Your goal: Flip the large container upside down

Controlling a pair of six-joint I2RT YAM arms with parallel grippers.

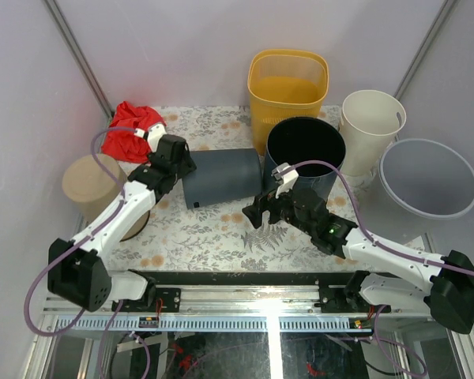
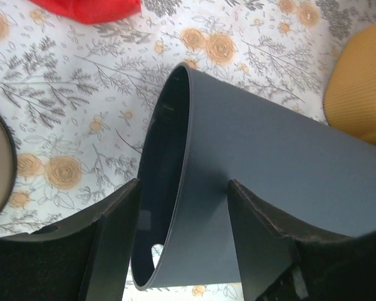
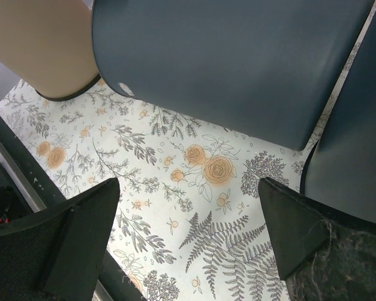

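Left hand (image 2: 183, 183) open astride container (image 2: 276, 169) (right hand (image 3: 189, 182) open), floral tablecloth (image 1: 221, 237), white walls (image 1: 182, 47)

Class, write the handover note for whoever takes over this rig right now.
Left gripper: open, fingers either side of the grey bin's rim, one inside, one outside.
Right gripper: open, empty, over the table beside the bin.
Bin: on its side, mouth toward the left arm.
Done: bin off its base.
Left: grip the rim, turn it mouth down.
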